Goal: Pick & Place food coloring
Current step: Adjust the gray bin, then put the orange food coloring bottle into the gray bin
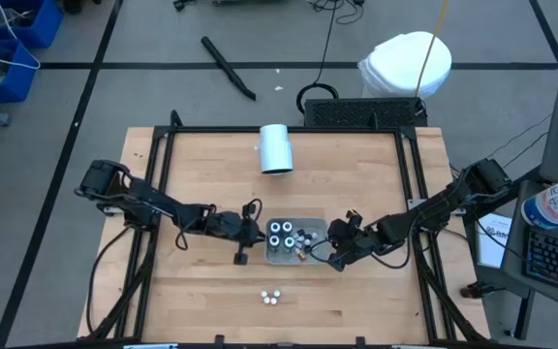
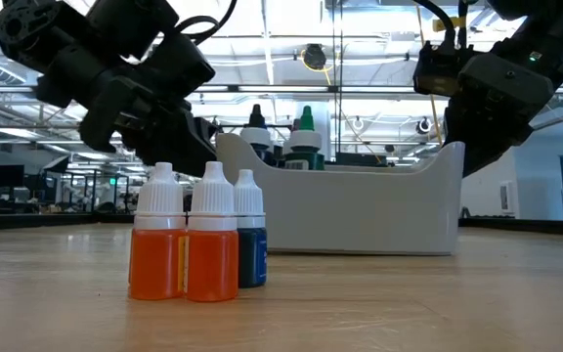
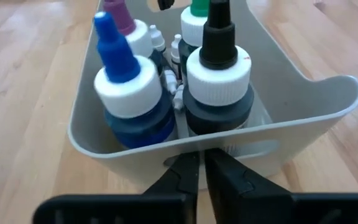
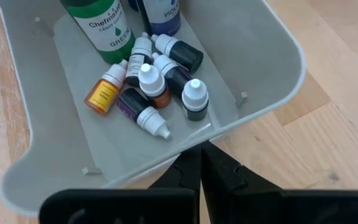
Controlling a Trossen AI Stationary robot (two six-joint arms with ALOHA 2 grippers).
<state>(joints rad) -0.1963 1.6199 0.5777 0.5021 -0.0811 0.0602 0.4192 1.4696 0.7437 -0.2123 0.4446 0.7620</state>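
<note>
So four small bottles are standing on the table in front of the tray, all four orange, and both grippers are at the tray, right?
Not quite: not all four small bottles are orange; one holds dark blue liquid, as the low view shows. The rest stands: they are upright on the table in front of the tray, with the left gripper and right gripper at its walls.

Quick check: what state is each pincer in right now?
Left pincer: nearly closed, outside the grey tray's wall, not gripping it.
Right pincer: closed at the tray's opposite rim; whether it pinches the wall cannot be told.
</note>
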